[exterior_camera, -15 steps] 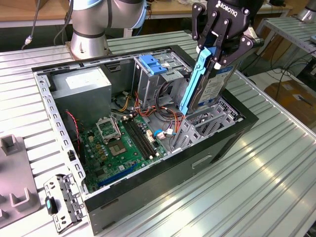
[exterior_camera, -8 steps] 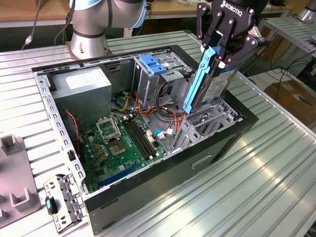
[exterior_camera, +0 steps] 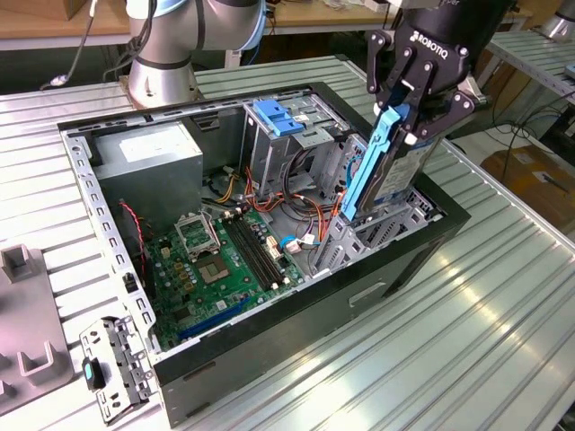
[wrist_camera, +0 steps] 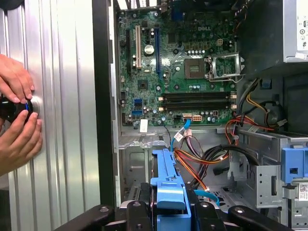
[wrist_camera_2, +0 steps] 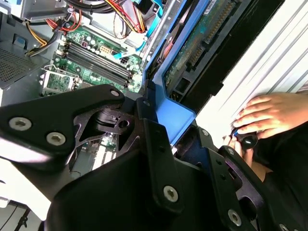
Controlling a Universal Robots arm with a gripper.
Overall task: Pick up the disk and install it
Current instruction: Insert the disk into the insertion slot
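You have the black pincer (exterior_camera: pixel 400 121) clamped on the disk (exterior_camera: pixel 377 171), the flat silver-grey metal hard drive framed by a bright blue plastic carrier rail, its fingers (exterior_camera: pixel 388 85) pressing on the two sides of the upper end. The disk stands on edge, tilted, above that end of the open black computer case (exterior_camera: pixel 269 332) which lies toward the exterior view's right. Its lower end is down at the open top of the grey metal drive cage (exterior_camera: pixel 377 229) inside the case; you cannot tell whether it touches the cage. In the second wrist view the green circuit-board face of the disk (wrist_camera_2: pixel 202 38) runs away from the pincer (wrist_camera_2: pixel 159 125). In the first wrist view the blue carrier end (wrist_camera: pixel 168 187) sits between the fingers. Deeper in the case lies the green motherboard (exterior_camera: pixel 225 260), with the big grey box-shaped power supply (exterior_camera: pixel 148 162) in the far corner and the wider blue plastic latch plate (exterior_camera: pixel 274 117) on the tall bay next to it. Red, orange and black cables (wrist_camera: pixel 202 161) cross the case floor between motherboard and cage. Outside the case, on the ribbed silver table (exterior_camera: pixel 467 341), a person's two hands (wrist_camera: pixel 17 120) close around a small black round knob (wrist_camera: pixel 12 108) beside the case wall.
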